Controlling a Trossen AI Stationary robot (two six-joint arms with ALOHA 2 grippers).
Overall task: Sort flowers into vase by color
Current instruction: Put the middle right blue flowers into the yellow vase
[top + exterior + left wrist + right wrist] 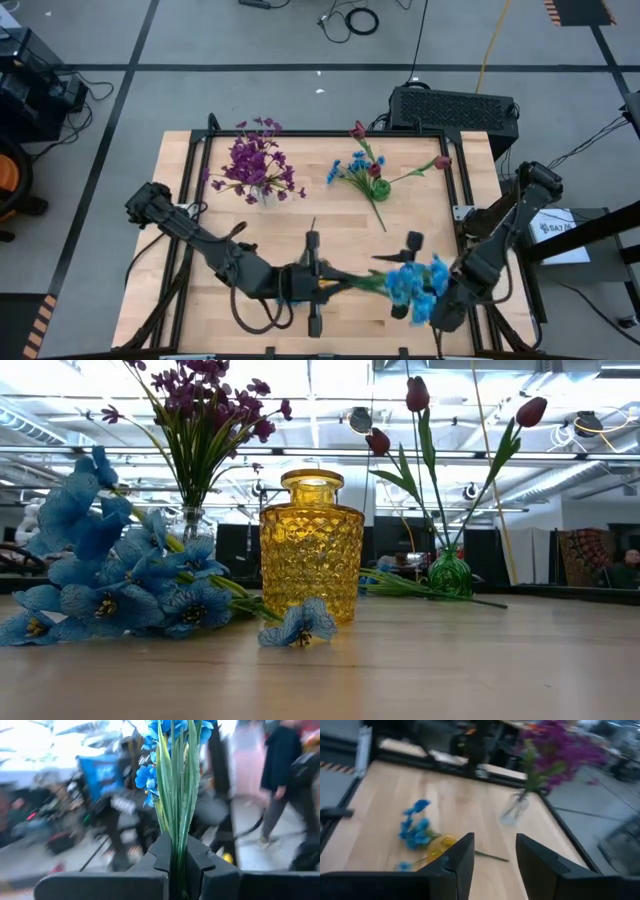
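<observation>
From above, the left gripper (318, 282) holds the blue flowers (415, 283) at the table's near edge, beside the right gripper (437, 308). The low view shows a yellow vase (311, 547) behind them. The left wrist view shows fingers (200, 862) clamped on green stems (176, 820). The right wrist view shows its jaws apart, empty.

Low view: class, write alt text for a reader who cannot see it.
A yellow glass vase stands mid-table with blue flowers lying beside it. Behind stand purple flowers in a clear vase and red tulips in a green vase.
</observation>
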